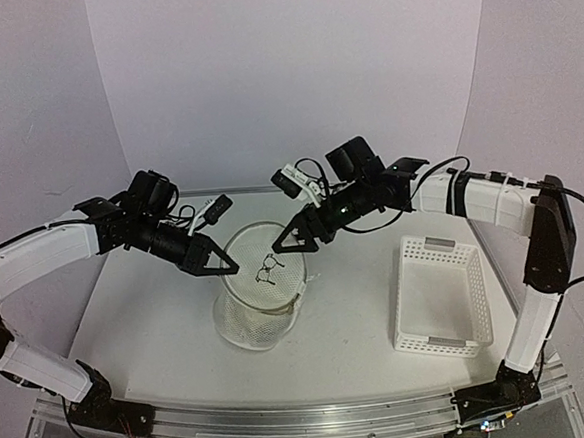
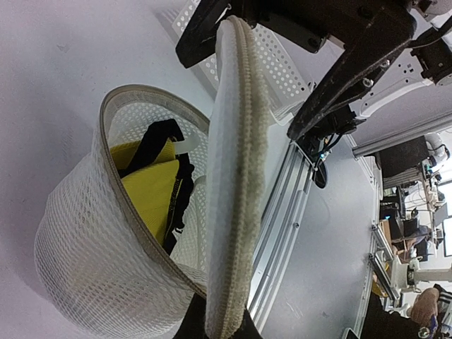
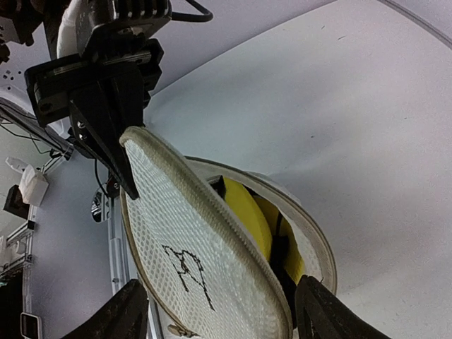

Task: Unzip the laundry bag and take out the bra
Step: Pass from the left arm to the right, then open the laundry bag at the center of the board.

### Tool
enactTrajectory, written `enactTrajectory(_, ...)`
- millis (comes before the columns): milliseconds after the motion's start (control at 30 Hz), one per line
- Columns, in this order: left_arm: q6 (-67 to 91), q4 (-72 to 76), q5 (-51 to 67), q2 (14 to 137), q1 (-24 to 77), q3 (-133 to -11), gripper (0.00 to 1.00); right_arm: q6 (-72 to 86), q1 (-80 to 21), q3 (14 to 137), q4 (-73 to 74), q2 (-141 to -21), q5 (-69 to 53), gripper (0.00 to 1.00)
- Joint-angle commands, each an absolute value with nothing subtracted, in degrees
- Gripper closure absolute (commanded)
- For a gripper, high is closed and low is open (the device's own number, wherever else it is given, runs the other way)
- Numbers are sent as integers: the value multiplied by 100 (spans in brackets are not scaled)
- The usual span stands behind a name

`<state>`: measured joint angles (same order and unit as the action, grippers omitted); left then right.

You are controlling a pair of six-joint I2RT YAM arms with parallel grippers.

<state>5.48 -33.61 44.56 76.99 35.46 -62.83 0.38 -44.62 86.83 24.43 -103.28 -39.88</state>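
Observation:
The laundry bag (image 1: 261,311) stands mid-table, a round white mesh pouch. Its round face (image 1: 268,271) with the black bra outline is unzipped and lifted like a lid. My left gripper (image 1: 227,268) is shut on the lid's zipper rim (image 2: 233,212), which runs between its fingers at the bottom of the left wrist view (image 2: 224,326). My right gripper (image 1: 284,246) is open, its fingers (image 3: 128,314) wide apart on either side of the lid's opposite edge, gripping nothing. The bra (image 3: 248,212), yellow with black straps, lies inside the bag and also shows in the left wrist view (image 2: 152,187).
A white perforated plastic basket (image 1: 438,294) stands right of the bag, under the right arm. The table's metal front rail (image 1: 306,418) runs along the near edge. The zipper pull (image 3: 176,330) hangs at the lid's lower edge.

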Motion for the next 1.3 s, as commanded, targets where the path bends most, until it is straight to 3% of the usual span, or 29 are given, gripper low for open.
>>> enactTrajectory(0, 287, -3261, 4758, 7592, 3568, -6259, 100, 242, -4465, 9227, 2354, -10620, -4706, 31)
enactTrajectory(100, 265, -3261, 4764, 7609, 3568, -6217, 100, 202, -4465, 9326, 2355, -10756, -4889, 38)
enactTrajectory(167, 264, -3261, 4724, 7629, 3568, -6179, 100, 150, -4465, 9336, 2355, -10774, -5042, 47)
enactTrajectory(433, 223, -3237, 4582, 7673, 3563, -6092, 100, 50, -4465, 9071, 2353, -10639, -5269, 100)
enactTrajectory(600, 224, -3200, 4534, 7643, 3565, -6009, 91, -288, -4471, 8661, 2338, -10358, -5024, 100)
enactTrajectory(767, 307, -3167, 4339, 7528, 3560, -5962, 58, -486, -4499, 8236, 2287, -9949, -4729, 100)
enactTrajectory(933, 472, -3090, 4118, 7365, 3560, -6020, 40, -749, -4613, 7767, 2103, -9501, -4563, 100)
enactTrajectory(1267, 828, -2910, 4093, 7618, 3551, -6303, 30, -1722, -4946, 6622, 1300, -8546, -4643, 100)
